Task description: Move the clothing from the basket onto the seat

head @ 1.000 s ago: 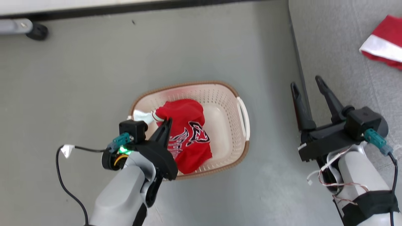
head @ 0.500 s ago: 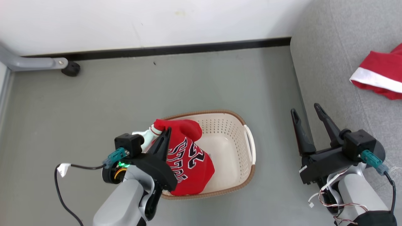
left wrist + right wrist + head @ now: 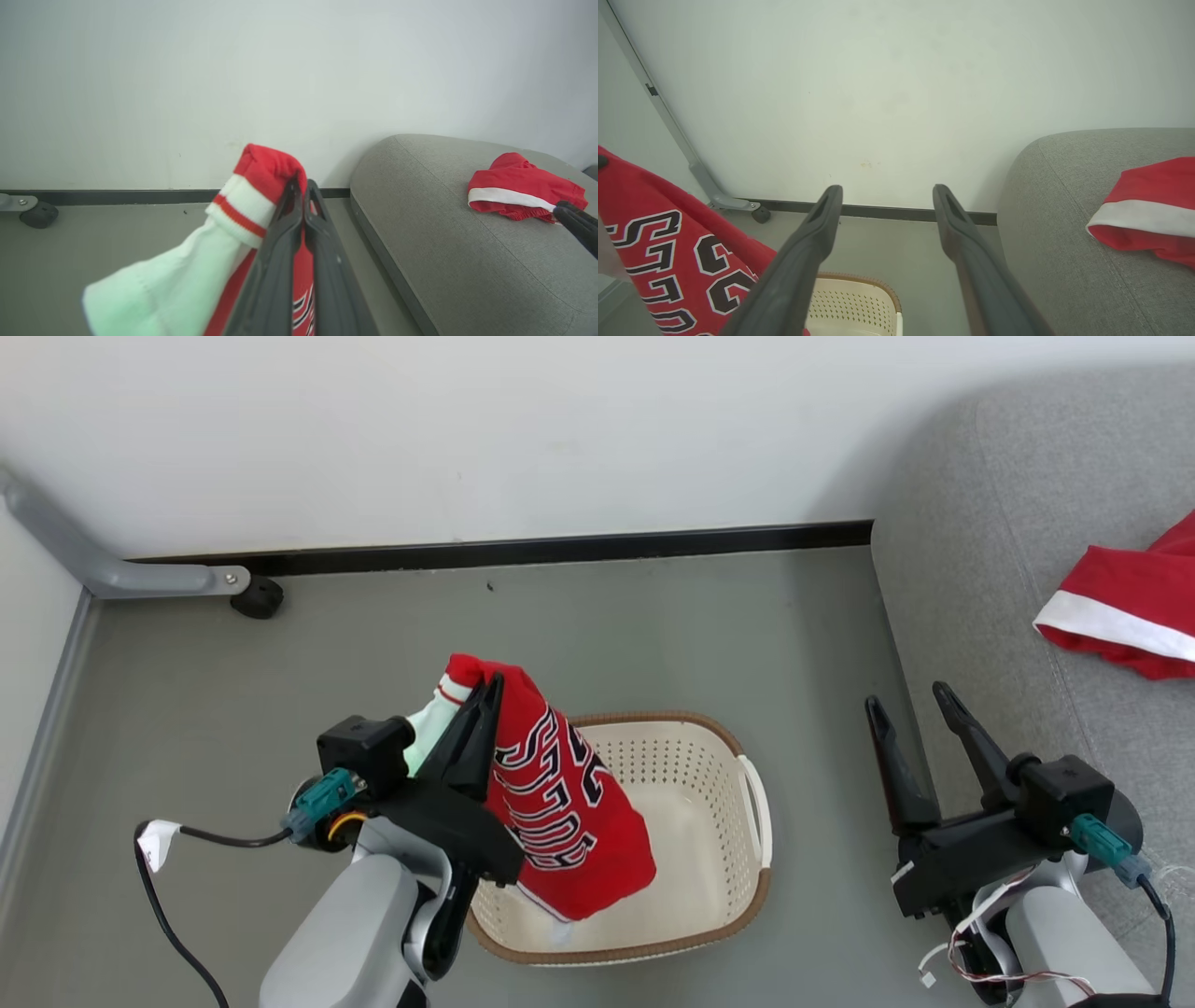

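My left gripper (image 3: 490, 683) is shut on the red jersey (image 3: 560, 812) with black-and-white lettering, pinching its top fold; the jersey hangs down over the cream basket (image 3: 709, 756), its lower end inside the rim. In the left wrist view the fingers (image 3: 280, 242) clamp the red cloth (image 3: 268, 165), with a white-and-red cuff (image 3: 243, 210) draped to the left. A red garment with a white stripe (image 3: 1120, 607) lies on the grey seat (image 3: 962, 597) at the right. My right gripper (image 3: 910, 695) stands open and empty beside the seat's edge.
The basket stands on grey floor (image 3: 653, 625) before a white wall with a black skirting strip (image 3: 560, 553). A grey metal leg with a black caster (image 3: 257, 599) sits at the far left. A black cable (image 3: 177, 915) trails from my left wrist.
The left gripper has lifted the jersey up out of the basket, so it now hangs lengthwise. The head camera has tilted up, showing more wall. The right gripper has stayed open and moved a little.
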Robot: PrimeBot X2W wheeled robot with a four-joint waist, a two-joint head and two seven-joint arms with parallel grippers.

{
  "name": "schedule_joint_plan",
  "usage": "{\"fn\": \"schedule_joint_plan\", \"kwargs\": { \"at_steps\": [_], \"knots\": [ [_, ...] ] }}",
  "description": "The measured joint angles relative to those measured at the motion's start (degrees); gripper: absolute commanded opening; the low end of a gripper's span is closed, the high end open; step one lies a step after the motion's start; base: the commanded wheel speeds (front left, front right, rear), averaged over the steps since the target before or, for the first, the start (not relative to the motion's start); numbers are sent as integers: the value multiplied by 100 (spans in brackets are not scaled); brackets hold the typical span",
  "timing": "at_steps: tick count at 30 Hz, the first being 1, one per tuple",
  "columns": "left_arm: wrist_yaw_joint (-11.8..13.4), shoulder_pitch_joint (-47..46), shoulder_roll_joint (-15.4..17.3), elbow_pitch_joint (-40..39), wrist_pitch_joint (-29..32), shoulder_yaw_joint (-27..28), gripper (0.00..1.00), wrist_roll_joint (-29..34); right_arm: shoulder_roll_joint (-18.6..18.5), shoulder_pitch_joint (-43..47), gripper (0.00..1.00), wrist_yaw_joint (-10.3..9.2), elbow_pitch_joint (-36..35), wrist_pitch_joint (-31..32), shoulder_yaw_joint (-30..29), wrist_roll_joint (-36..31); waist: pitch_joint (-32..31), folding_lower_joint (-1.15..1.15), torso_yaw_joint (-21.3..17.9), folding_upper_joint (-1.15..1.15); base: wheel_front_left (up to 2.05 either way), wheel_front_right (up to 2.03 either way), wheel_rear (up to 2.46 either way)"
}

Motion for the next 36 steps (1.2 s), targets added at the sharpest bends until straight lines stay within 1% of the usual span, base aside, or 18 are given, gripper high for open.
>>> {"fn": "schedule_joint_plan", "kwargs": {
  "at_steps": [4, 14, 21, 24, 30, 36],
  "knots": [
    [48, 46, 34, -443, 0, 82, 0, 166, -4, 77, 100, 0, -1, 0, -19, 0, -88, 0, 42, 0, 0, 0, 0],
    [49, 69, 169, -1408, -1, 205, 0, 631, 23, 262, 100, 0, 44, 1, 25, 0, -300, 1, 154, 1, 0, 0, 0],
    [100, 70, 243, -2057, -2, 269, 0, 856, 40, 373, 100, 0, 58, 1, 38, 0, -425, 0, 227, 1, 0, 0, 0],
    [100, 71, 321, -2358, -2, 297, 0, 984, 64, 376, 100, 0, 53, 1, 54, 0, -446, 0, 247, 1, 0, 0, 0],
    [100, 68, 360, -2806, -3, 283, 0, 1136, 98, 378, 100, 0, 52, 1, 73, 2, -439, 1, 272, 0, 0, 0, 0],
    [101, 66, 380, -3048, -21, 277, 0, 1211, 113, 378, 100, 0, 40, 1, 104, 2, -413, 1, 275, 1, 0, 0, 0]
  ]
}}
